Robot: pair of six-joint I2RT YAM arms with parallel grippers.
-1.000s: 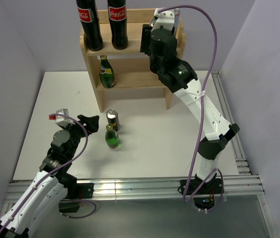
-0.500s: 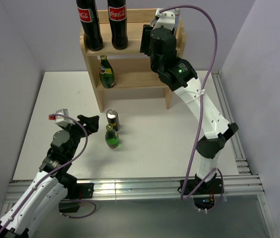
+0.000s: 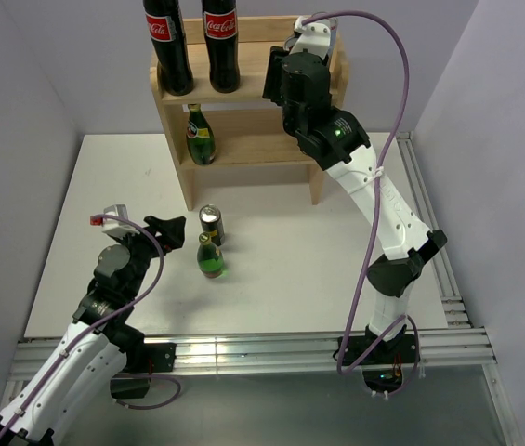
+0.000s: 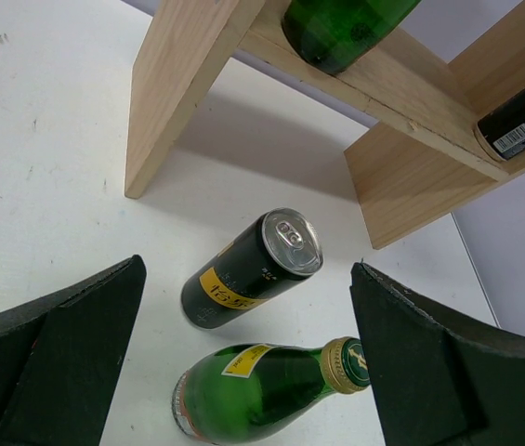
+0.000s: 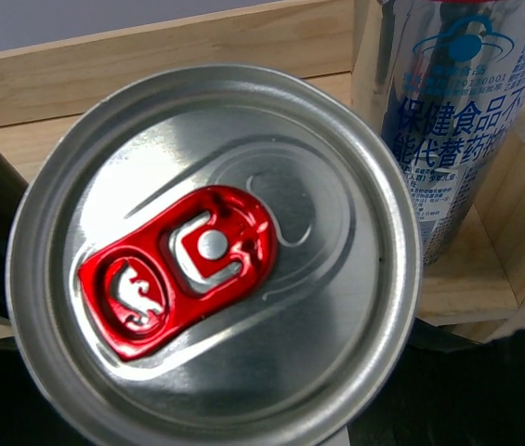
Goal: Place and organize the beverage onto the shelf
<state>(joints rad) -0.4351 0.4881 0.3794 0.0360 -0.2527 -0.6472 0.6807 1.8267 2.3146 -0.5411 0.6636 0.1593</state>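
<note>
Apparently setting silver red-tabbed can (image 5: 211, 251) onto top tier of light wooden 2-tier shelf (image 3: 248, 144), under right claw (image 3: 274, 79); cannot tell whether gripped or released. Left claw (image 4: 247, 265) spread wide before black-and-yellow can (image 4: 234, 286) on white bench (image 3: 104, 186). Next: advance, close squarely.

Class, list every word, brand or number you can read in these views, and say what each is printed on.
"Coca-Cola": red labels of the left cola bottle and the right cola bottle on the shelf.
"保健食品不 / 能代替药物": blue print on the silver can; its finer lines are too small to read.
Unreadable: yellow labels on the black can and the green bottle are blurred; the barcode digits on the black can on the shelf are too small.
</note>
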